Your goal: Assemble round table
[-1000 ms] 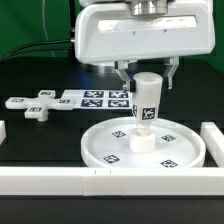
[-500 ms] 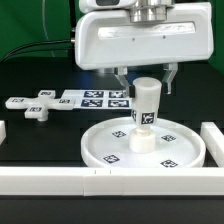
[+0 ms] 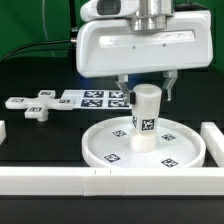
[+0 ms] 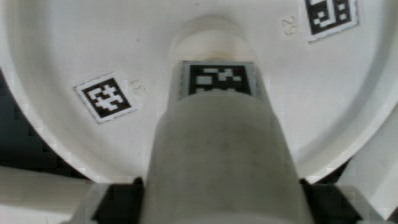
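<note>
Risk first: the tool [image 3: 147, 92] is clamped on the top of the leg [image 3: 146, 118], its pads pressed against both sides in the wrist view. The leg stands upright on the hub of the disc [image 3: 95, 150], which lies on the worktop [image 3: 40, 135]. If we push down off-axis, we judge the leg could jam crooked in the hub or drag the disc sideways; letting go too soon could tip it over. The foot [image 3: 38, 105] lies well apart toward the exterior view's left, beside the marker board [image 3: 95, 97]. Against half a second ago, tool and leg top sit lower, while the disc has not moved.
</note>
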`<action>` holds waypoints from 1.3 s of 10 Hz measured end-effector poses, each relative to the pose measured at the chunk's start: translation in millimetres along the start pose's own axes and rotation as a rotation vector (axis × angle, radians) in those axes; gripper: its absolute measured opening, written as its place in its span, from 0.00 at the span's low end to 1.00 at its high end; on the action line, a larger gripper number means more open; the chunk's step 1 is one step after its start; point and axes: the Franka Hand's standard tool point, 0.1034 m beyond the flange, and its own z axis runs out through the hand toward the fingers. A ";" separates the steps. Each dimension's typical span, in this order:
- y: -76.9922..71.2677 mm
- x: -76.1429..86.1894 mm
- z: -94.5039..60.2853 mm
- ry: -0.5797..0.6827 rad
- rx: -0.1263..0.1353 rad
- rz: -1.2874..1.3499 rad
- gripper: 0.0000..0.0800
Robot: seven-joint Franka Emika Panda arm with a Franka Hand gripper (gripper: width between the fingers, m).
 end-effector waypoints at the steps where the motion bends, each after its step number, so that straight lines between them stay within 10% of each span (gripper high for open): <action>1: 0.3 0.6 0.3 0.014 -0.004 0.000 0.51; 5: 0.0 0.9 0.8 0.040 -0.012 -0.002 0.51; 8: 2.8 0.1 -5.7 0.023 -0.008 -0.001 0.80; 13: 5.1 3.9 -23.6 -0.002 -0.001 0.002 0.81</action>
